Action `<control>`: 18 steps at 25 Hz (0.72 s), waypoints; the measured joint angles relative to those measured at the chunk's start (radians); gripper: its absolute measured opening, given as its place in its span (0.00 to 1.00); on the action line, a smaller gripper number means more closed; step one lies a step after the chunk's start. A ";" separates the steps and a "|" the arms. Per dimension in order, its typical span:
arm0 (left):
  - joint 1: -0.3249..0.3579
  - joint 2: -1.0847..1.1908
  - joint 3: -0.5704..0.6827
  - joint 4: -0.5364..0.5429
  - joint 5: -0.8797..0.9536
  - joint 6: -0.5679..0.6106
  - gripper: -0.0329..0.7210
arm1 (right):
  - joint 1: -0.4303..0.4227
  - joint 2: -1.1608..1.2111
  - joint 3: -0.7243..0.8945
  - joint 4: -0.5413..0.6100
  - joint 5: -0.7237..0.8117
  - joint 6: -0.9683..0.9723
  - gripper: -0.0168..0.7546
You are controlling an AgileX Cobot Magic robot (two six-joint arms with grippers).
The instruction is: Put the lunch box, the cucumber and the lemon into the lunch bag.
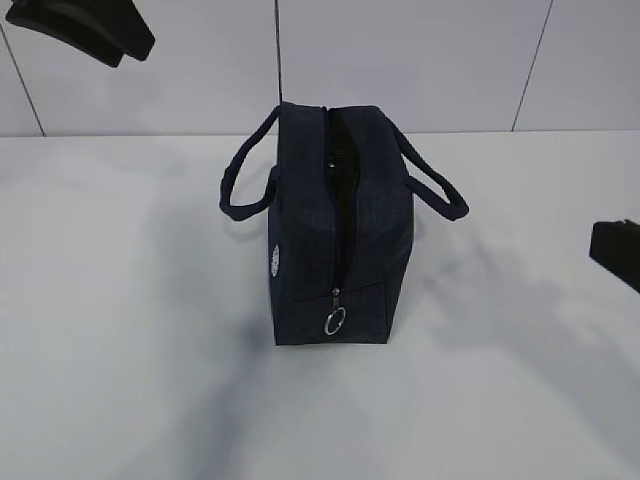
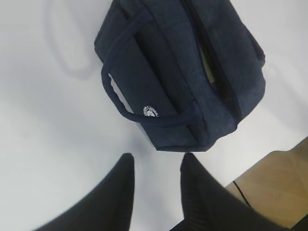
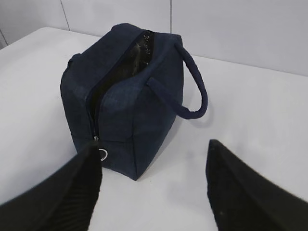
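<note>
The dark navy lunch bag [image 1: 335,230] stands upright mid-table, its top zipper open along the middle and the metal ring pull [image 1: 336,321] hanging at its near end. Its two loop handles hang to either side. It also shows in the left wrist view [image 2: 178,72] and the right wrist view [image 3: 127,96]. My left gripper [image 2: 156,161] is open and empty, high above the table beside the bag. My right gripper [image 3: 154,149] is wide open and empty, to the right of the bag. The lunch box, cucumber and lemon are out of view; a pale sliver shows through the bag's opening.
The white table [image 1: 120,300] ends at a tiled white wall [image 1: 430,60] behind the bag. In the left wrist view the table edge and a wooden floor [image 2: 274,187] with a cable show at the lower right.
</note>
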 joint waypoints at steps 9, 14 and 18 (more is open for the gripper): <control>0.000 -0.042 0.000 0.050 0.003 0.000 0.36 | 0.000 0.000 0.069 0.012 -0.032 0.002 0.69; 0.000 -0.055 0.000 0.055 0.008 0.000 0.36 | 0.000 0.000 0.071 0.016 -0.039 0.002 0.69; 0.000 -0.058 0.000 0.057 0.008 0.000 0.36 | 0.000 0.000 0.115 0.016 -0.117 0.002 0.69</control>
